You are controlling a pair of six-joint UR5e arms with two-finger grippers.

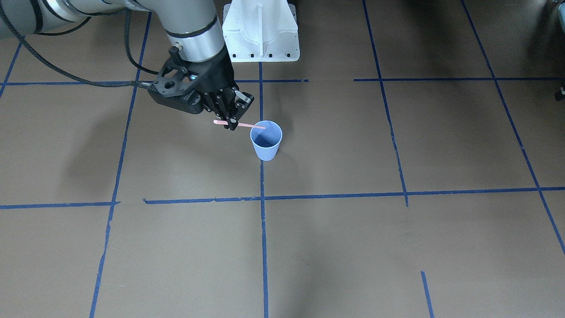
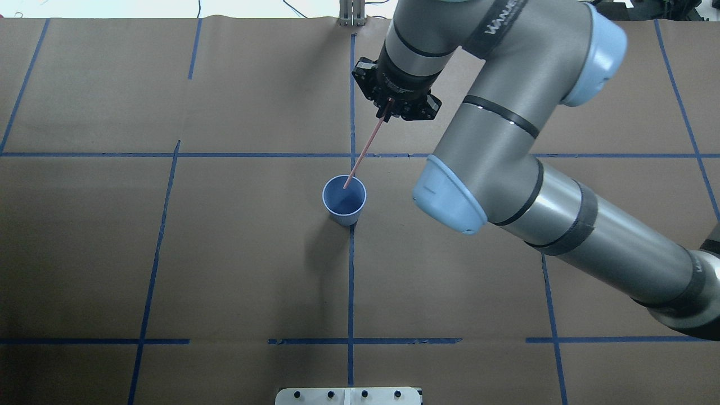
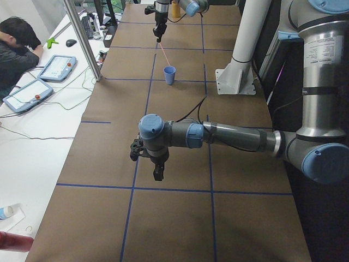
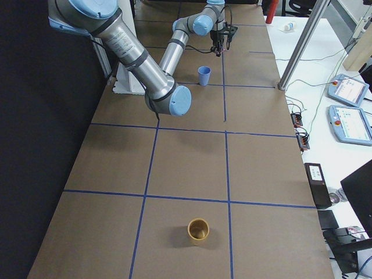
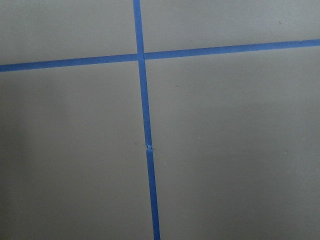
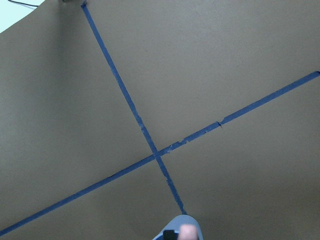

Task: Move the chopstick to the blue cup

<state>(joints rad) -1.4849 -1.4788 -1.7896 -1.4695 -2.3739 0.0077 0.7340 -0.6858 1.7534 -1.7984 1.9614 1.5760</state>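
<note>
The blue cup (image 1: 266,143) stands upright on the brown paper near the centre tape line, and shows as well in the overhead view (image 2: 344,203) and the left view (image 3: 170,75). My right gripper (image 1: 231,123) (image 2: 388,110) hovers just beyond the cup, shut on the upper part of the pink chopstick (image 1: 247,126) (image 2: 364,147). The chopstick slants down, and its lower tip sits at the cup's mouth. In the right wrist view, the cup (image 6: 196,226) and the chopstick end (image 6: 188,231) sit at the bottom edge. My left gripper (image 3: 158,173) hangs over bare paper far from the cup; I cannot tell its state.
A white arm mount (image 1: 260,31) stands close behind the cup. A tan cup (image 4: 197,229) stands at the table's right end. A person (image 3: 16,46), tablets and a metal post (image 3: 82,38) are along the far side. The left wrist view shows only crossed tape lines (image 5: 144,100).
</note>
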